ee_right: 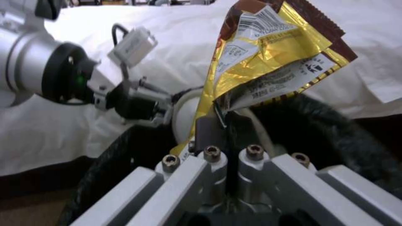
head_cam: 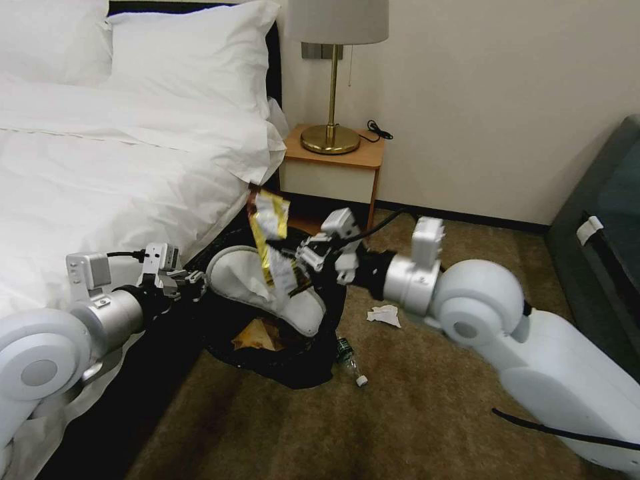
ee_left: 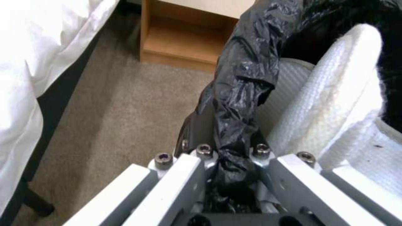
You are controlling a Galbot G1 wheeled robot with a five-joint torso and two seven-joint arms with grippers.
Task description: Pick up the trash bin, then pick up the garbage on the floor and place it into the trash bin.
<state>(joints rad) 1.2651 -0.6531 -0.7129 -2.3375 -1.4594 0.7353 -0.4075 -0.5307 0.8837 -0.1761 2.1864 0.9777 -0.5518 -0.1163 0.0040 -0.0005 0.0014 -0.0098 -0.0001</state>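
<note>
Brown carpeted floor beside a bed with white sheets and pillows. Against the far wall, a wooden nightstand bearing a brass lamp; at the right edge of the room, a dark piece of furniture.

Between bed and nightstand, over the floor: the trash bin, lined with a crinkly black bag, tilted, mouth toward the camera. Gripped at its bed-side rim by the left gripper, fingers closed tight on bunched black plastic. Inside the bin, white slippers leaning against the wall, plus a tan crumpled scrap low in the mouth.

Above the bin mouth, the right gripper, fingers pinched shut on the middle of a yellow-silver snack wrapper, the wrapper standing upright above the slippers.

Left on the floor: a crumpled white tissue just under the right forearm, and a small green bottle with a white cap lying just beside the bin's outer edge.
</note>
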